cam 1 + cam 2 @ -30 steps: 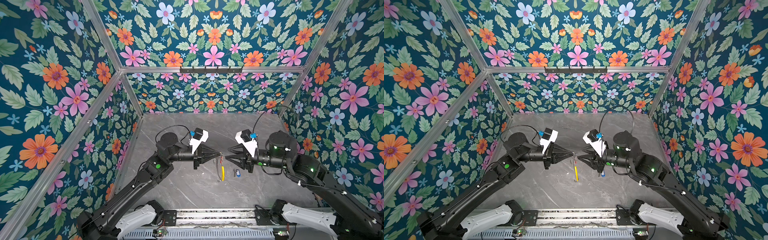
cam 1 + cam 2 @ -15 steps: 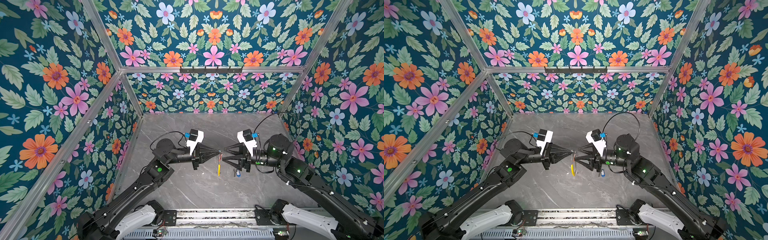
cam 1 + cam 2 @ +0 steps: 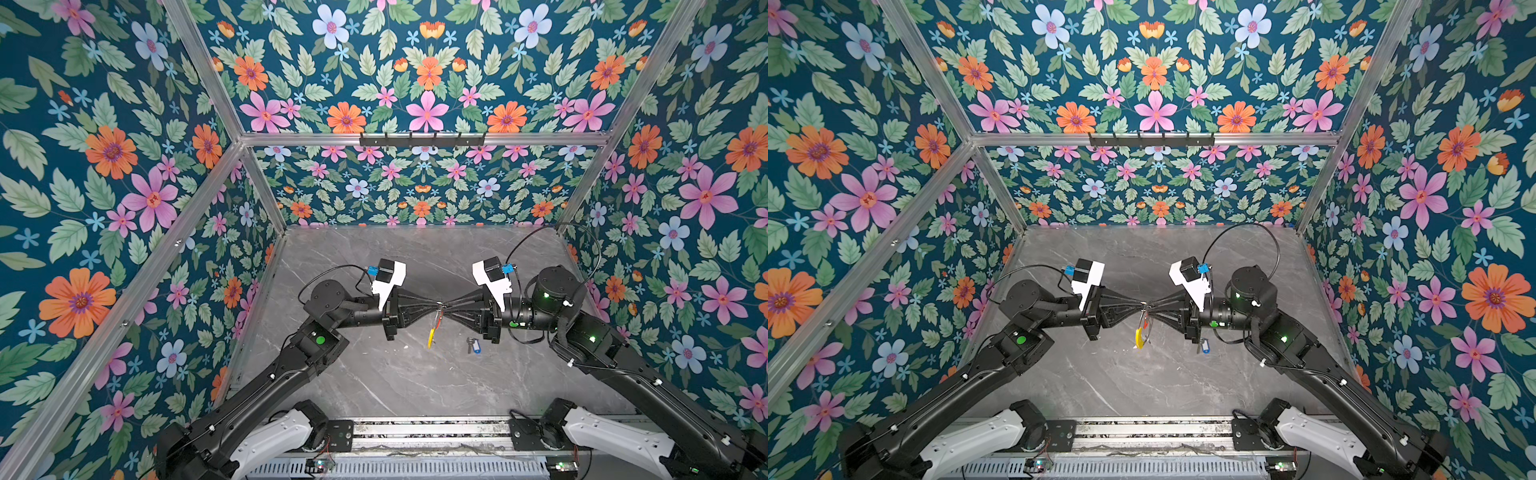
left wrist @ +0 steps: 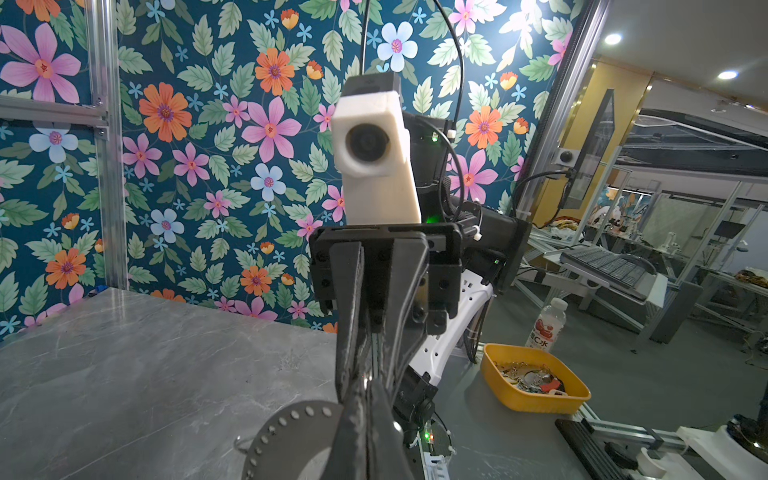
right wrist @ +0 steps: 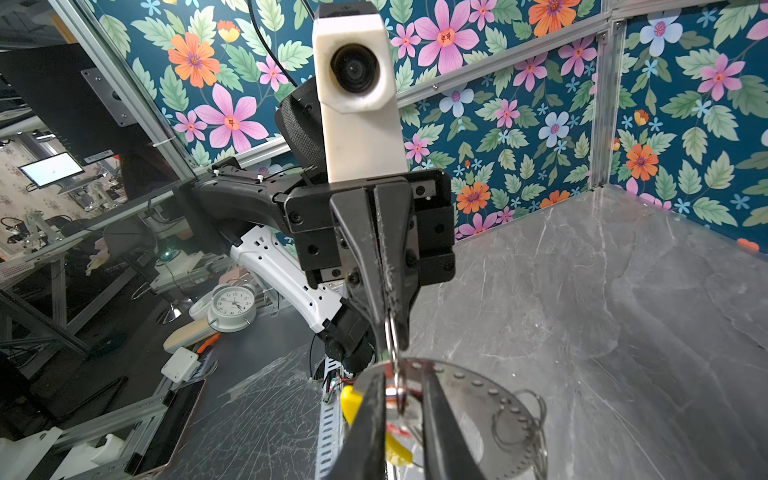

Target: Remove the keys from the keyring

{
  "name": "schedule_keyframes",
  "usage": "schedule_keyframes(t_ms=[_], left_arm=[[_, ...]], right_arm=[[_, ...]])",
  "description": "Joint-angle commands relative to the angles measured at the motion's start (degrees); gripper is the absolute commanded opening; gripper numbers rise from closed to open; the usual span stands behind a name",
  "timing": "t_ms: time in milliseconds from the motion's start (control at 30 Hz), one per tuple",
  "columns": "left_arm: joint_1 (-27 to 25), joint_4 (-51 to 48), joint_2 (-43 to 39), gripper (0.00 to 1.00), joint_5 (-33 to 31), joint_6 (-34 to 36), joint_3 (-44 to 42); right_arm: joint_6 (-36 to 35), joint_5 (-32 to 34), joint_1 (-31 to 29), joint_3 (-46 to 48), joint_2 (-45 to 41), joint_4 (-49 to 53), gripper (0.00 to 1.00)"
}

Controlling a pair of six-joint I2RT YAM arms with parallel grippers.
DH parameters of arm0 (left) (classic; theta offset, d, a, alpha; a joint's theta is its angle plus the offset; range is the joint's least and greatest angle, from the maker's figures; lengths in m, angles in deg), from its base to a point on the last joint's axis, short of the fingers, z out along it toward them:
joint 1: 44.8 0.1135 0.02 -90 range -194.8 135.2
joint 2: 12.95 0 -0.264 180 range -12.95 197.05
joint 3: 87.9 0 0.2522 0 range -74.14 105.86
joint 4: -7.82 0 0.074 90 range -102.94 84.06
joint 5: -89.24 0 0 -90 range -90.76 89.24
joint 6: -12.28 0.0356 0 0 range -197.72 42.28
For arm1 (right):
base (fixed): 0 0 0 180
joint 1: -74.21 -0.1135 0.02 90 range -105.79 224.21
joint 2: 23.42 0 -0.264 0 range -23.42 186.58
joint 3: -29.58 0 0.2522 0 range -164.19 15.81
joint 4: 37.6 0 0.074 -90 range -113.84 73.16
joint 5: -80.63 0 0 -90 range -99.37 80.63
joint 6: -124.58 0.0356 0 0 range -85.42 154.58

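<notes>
The keyring hangs edge-on between both grippers above the table, its yellow segment lowest. My left gripper is shut on its top rim; the holed grey hoop shows beside the closed fingers. My right gripper meets it tip to tip. Its jaws stand close together around a silver split ring and a red tag, over the hoop. A blue-tagged key lies loose on the table under the right wrist.
Grey marble table boxed by floral walls, with a hook rail on the back wall. Outside the front edge stand a yellow tray of metal bits, a bottle and a clock.
My right gripper has moved left up to the keyring and its open jaws have closed around the split ring. The left gripper stayed shut, carrying the ring slightly back.
</notes>
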Motion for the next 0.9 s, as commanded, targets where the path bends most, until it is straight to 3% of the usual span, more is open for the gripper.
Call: schedule_keyframes(t_ms=[0, 133, 433, 867], left_arm=[[0.0, 3.9, -0.1, 0.00, 0.3, -0.9, 0.0], [0.1, 4.7, -0.1, 0.00, -0.1, -1.5, -0.1], [0.1, 13.7, 0.1, 0.00, -1.4, -6.6, -2.4], [0.0, 25.9, 2.4, 0.00, 1.8, -13.6, -3.8]], right_arm=[[-0.6, -0.2, 0.0, -0.3, -0.1, -0.2, 0.12], [-0.9, 0.1, 0.0, -0.3, -0.1, 0.2, 0.00], [-1.5, 0.3, 0.0, 0.4, 0.2, 1.1, 0.00], [-1.7, 0.1, -0.1, 1.8, 0.1, 2.5, 0.00]])
